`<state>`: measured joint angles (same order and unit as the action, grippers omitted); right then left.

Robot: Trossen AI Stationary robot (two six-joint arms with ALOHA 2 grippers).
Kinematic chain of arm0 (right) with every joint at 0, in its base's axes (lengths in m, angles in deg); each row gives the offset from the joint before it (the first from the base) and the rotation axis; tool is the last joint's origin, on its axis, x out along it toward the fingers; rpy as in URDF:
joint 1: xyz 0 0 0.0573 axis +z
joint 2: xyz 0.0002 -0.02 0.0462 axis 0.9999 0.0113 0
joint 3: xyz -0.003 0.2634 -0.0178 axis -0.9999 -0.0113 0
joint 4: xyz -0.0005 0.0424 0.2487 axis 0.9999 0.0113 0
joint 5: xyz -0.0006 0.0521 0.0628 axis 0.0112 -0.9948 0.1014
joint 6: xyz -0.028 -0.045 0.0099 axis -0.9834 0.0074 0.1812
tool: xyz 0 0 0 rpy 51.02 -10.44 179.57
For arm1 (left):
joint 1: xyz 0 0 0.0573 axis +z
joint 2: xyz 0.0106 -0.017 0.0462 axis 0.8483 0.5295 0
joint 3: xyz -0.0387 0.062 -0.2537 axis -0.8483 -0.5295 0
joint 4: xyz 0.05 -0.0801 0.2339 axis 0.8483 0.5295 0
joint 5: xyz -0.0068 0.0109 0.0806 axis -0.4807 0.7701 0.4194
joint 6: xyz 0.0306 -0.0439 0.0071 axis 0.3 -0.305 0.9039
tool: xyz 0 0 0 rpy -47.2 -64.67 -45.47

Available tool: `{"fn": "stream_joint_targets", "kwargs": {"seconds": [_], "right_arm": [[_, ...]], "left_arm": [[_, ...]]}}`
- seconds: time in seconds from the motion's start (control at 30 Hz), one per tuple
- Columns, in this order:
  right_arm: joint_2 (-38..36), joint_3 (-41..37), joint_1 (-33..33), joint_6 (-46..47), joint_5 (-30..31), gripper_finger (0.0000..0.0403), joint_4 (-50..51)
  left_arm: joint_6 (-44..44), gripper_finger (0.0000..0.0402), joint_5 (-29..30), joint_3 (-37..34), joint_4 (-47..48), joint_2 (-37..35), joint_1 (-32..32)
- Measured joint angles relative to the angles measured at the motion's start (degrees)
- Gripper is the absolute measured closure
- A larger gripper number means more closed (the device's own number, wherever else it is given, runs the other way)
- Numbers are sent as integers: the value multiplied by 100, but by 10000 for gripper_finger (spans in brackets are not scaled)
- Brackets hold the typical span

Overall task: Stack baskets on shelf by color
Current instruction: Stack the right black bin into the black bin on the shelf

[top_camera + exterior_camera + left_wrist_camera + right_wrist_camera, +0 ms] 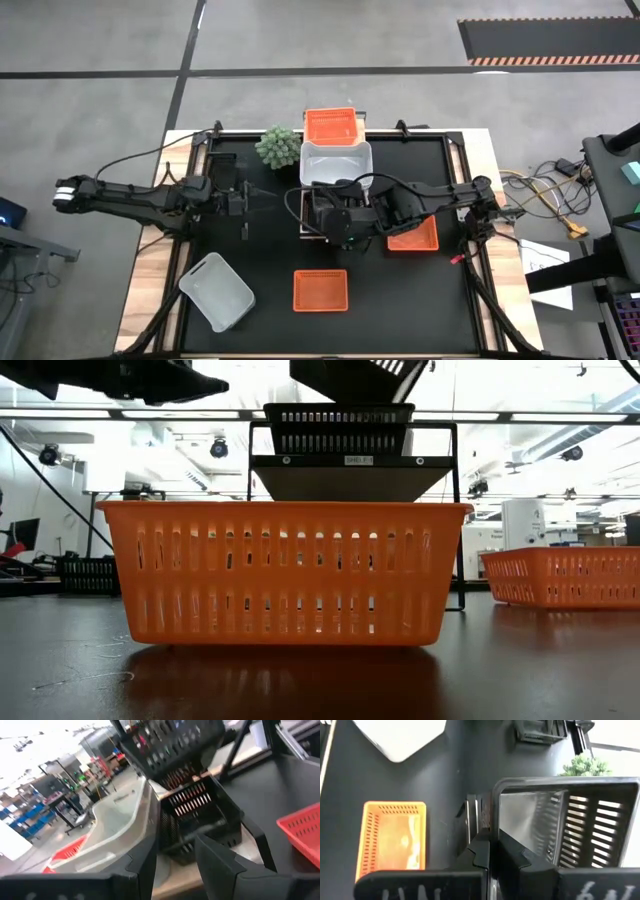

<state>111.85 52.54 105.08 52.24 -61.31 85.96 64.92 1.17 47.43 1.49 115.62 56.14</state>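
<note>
The counter [270, 290] is big and black and fills the middle of the high view. The shelf [303, 212] sits at its centre, running up the frame. At the top end of the shelf is a red basket [330, 125]. Just below it sits a white basket [335, 160]. The bottom end is mostly hidden by the right arm.

The right arm comes in from the right of the frame. Its gripper [492, 851] has its fingers shut tight on the wall of a black basket [570, 825]. It holds this basket over the bottom end of the shelf. In the left wrist view another black basket [200, 815] sits there, under the held one.

The left arm lies across the left side of the frame. Its gripper [243, 203] waits just left of the shelf, holding nothing, its fingers [220, 865] apart.

Four baskets are left on the counter. A black one is at the upper left. A white one [217, 291] is at the lower left. A red one [320, 290] is at the bottom middle. Another red one [415, 238] peeks out under the right arm.

I think the step now is putting black on black. Next, the right arm needs to line the basket up, lower it straight in, and let go.
</note>
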Motion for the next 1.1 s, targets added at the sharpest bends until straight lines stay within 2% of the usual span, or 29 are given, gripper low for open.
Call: {"fn": "stream_joint_targets", "kwargs": {"seconds": [0.2, 0.73, 0.9, 1.1], "right_arm": [[0, -56, -11, 2, 65, 394, -52], [438, -76, -114, -255, 138, 394, 9], [466, -76, -116, -349, 138, 394, -9], [466, -76, -193, -48, 134, 393, -3]], "left_arm": [[1, 283, -10, 0, 497, 195, 0], [181, 283, -175, 370, 388, 1465, 0], [182, 283, -183, 506, 388, 1643, 2], [183, 283, -201, 526, 392, 1683, 2]]}}
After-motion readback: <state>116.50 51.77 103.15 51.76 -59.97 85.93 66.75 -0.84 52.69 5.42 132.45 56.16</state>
